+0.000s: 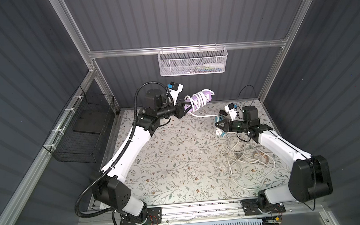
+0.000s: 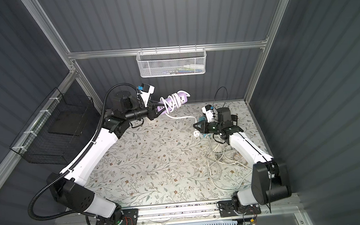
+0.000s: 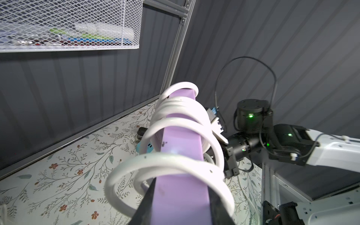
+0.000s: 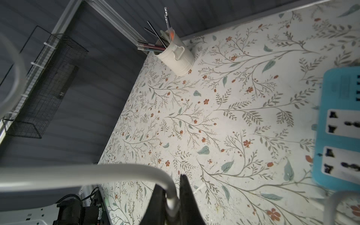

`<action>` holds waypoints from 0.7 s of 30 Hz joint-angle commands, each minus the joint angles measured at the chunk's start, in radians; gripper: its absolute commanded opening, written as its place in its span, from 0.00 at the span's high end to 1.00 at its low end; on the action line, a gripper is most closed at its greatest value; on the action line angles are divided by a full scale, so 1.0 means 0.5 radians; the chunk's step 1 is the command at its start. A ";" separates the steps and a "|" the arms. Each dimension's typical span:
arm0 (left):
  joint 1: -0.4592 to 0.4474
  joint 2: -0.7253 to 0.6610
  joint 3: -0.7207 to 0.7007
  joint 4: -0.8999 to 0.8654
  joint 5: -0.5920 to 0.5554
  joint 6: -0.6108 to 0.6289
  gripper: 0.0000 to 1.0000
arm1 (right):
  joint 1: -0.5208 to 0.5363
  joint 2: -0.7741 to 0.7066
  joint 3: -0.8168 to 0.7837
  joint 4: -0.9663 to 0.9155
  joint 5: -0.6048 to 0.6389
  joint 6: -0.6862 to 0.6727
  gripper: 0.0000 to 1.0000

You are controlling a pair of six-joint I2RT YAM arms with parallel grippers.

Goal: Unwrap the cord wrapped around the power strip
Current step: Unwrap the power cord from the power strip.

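Note:
The purple power strip (image 1: pixel 208 95) (image 2: pixel 183 98) is held up above the table's far edge, with my left gripper (image 1: pixel 184 108) (image 2: pixel 156 110) shut on its near end. In the left wrist view the strip (image 3: pixel 181 140) sits between the two dark fingers of the left gripper (image 3: pixel 181 192). The white cord (image 3: pixel 175 124) winds around it in several loose loops. From the strip the cord (image 1: pixel 203 116) (image 2: pixel 181 117) hangs down and runs across to my right gripper (image 1: pixel 217 124) (image 2: pixel 195 126). In the right wrist view the right gripper (image 4: pixel 171 185) is shut on the cord (image 4: pixel 116 171) well above the table.
A blue power strip (image 4: pixel 341 97) (image 1: pixel 218 118) lies on the table beside the right gripper. A tangle of grey cords (image 1: pixel 241 156) lies under the right arm. A cup of pens (image 4: pixel 175 56) stands by the back wall. A white mesh basket (image 1: pixel 192 62) and a black wire basket (image 1: pixel 86 131) hang on the frame.

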 commanded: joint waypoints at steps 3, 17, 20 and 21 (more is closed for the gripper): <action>-0.003 -0.045 0.010 0.324 0.327 -0.191 1.00 | 0.029 0.253 0.241 0.158 0.078 0.066 1.00; -0.182 0.162 0.084 0.370 0.668 -0.308 1.00 | -0.126 0.629 1.039 0.076 0.077 0.106 1.00; -0.210 0.206 0.108 0.319 0.688 -0.276 1.00 | -0.202 0.627 1.275 -0.048 0.035 0.082 1.00; -0.218 0.215 0.111 0.303 0.684 -0.263 1.00 | -0.222 0.618 1.336 -0.087 0.027 0.069 1.00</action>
